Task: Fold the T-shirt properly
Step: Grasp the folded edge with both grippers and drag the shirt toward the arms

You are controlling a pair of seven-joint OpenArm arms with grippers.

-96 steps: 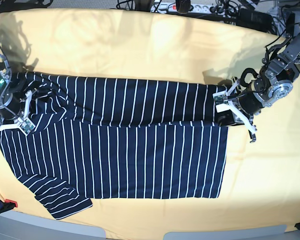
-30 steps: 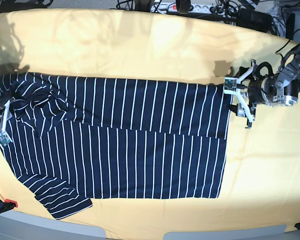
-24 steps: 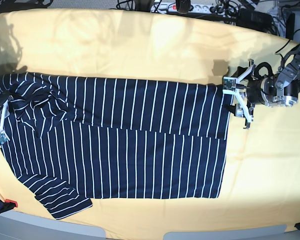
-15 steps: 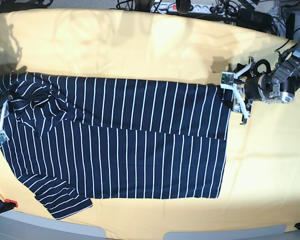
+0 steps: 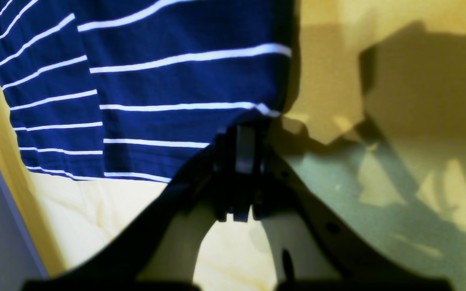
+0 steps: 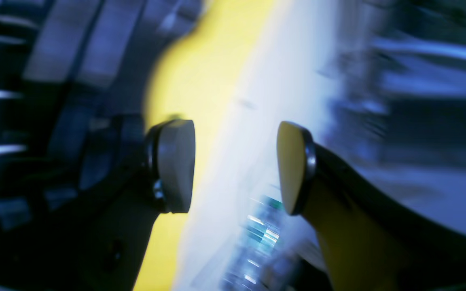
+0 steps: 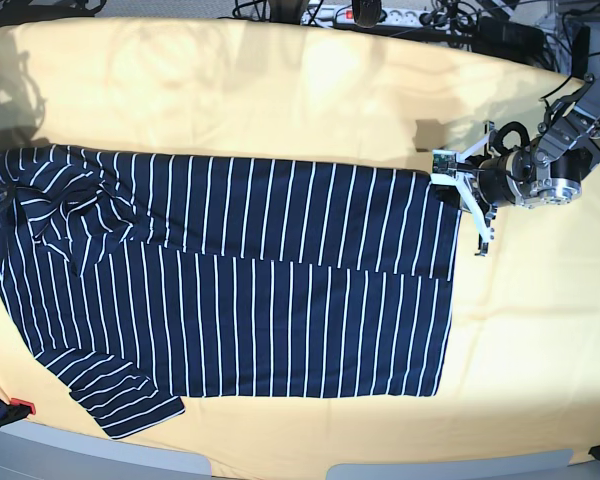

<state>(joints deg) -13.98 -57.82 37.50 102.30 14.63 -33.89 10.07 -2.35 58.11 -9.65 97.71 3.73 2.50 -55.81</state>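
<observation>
Worktop: pale yellow, beneath everything; no containers seen.

T-shirt: navy, white pinstripes, spread from the left edge to right of centre. Far band folded over towards the near side; the near layer lies flat. Bunched cloth at far left; a sleeve trails at near left. Judged partly folded: evening the left end and further folds remain.

Left claw: at the shirt's far right corner, tips together, clamped on the fabric's edge.

Right claw: at the scene's left edge, beside the shirt, fingers apart, nothing between them.
</observation>
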